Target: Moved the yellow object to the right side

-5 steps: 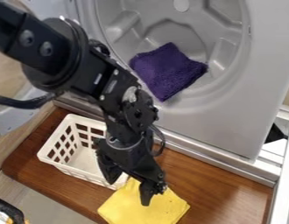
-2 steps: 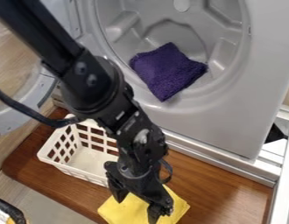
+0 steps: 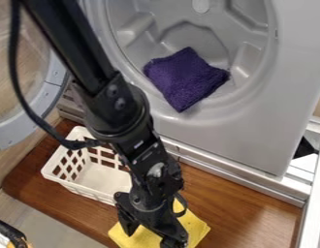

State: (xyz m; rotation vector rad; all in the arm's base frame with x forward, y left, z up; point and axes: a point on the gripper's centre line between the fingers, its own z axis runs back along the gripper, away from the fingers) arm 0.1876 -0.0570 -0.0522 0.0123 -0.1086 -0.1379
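Observation:
The yellow object, a folded cloth point(image 3: 195, 226), lies flat on the brown wooden surface at the bottom centre. My gripper point(image 3: 147, 239) hangs over the cloth, its two fingers spread apart, one toward the cloth's left part and the other near the bottom edge of the view. The arm and gripper cover much of the cloth's middle. I cannot tell whether the fingertips touch the cloth.
A white plastic basket point(image 3: 101, 177) stands left of the gripper, close to the cloth. Behind is a grey machine with a round drum holding a purple cloth point(image 3: 186, 80). Its open round door point(image 3: 40, 104) is at the left. Wooden surface point(image 3: 253, 206) extends right of the cloth.
The gripper has come down toward the bottom edge over the yellow cloth, and the upper arm has swung to the right. The cloth, basket and purple cloth have stayed in place.

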